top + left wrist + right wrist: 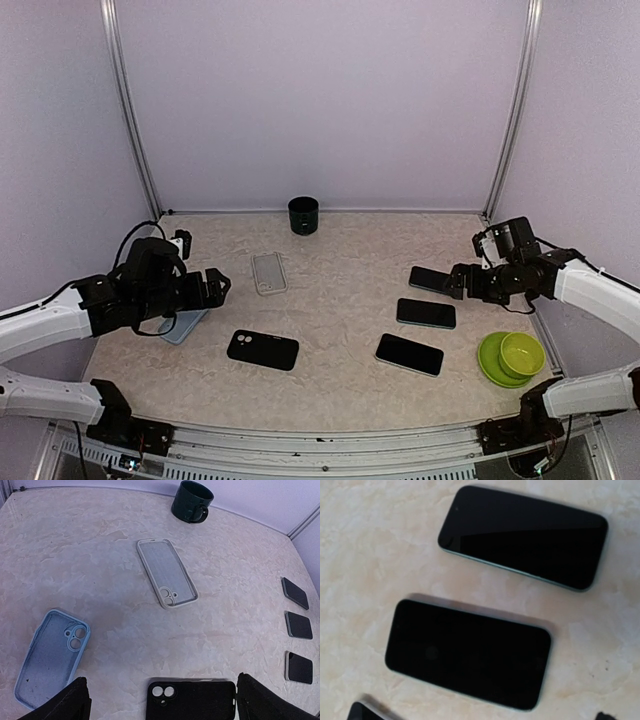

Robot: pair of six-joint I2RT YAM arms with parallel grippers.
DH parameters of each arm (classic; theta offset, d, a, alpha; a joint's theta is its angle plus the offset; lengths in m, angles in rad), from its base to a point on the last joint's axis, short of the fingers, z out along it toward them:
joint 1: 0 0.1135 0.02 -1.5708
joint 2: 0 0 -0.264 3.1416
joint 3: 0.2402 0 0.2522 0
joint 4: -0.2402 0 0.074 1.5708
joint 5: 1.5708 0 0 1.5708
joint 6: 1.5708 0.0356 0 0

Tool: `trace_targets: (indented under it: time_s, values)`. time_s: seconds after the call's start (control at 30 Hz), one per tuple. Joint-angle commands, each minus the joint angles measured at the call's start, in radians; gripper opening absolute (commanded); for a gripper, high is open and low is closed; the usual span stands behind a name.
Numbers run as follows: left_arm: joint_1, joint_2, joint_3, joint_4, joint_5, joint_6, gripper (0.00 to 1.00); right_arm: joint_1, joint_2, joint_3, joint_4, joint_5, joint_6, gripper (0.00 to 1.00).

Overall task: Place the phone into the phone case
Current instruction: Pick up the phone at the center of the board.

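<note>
Three dark phones lie screen-up on the right of the table: a far one [430, 279], a middle one [426, 313] and a near one [409, 354]. Three empty cases lie on the left: clear [268, 272], light blue [185, 325] and black [263, 350]. My left gripper [215, 286] hovers open above the blue case; in its wrist view the black case [192, 700] sits between the wide fingers [67, 702]. My right gripper [457, 282] hangs open over the far phones, holding nothing. Its wrist view shows two phones [522, 535] [467, 652], the corner of a third and only a fingertip [607, 716].
A dark mug [303, 215] stands at the back centre. Green bowls [512, 357] sit at the front right next to the right arm. Walls and metal posts close in the table on three sides.
</note>
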Motion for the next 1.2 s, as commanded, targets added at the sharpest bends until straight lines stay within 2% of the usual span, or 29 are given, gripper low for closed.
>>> trace_targets:
  time_s: [0.0,0.37,0.8,1.17]
  values:
    - [-0.024,0.021,-0.021,0.058,-0.019,-0.027,0.99,0.012,0.028,-0.013,0.046,0.024,0.024,0.99]
    - [-0.101,0.091,-0.043,0.091,-0.050,-0.055,0.99,0.013,0.078,-0.061,0.100,0.021,0.035,0.99]
    - [-0.137,0.179,-0.070,0.104,-0.065,-0.092,0.99,0.016,0.113,-0.083,0.131,0.018,0.040,0.99]
    - [-0.190,0.253,-0.033,0.167,-0.072,-0.093,0.99,0.018,0.188,-0.067,0.168,0.019,0.046,0.99]
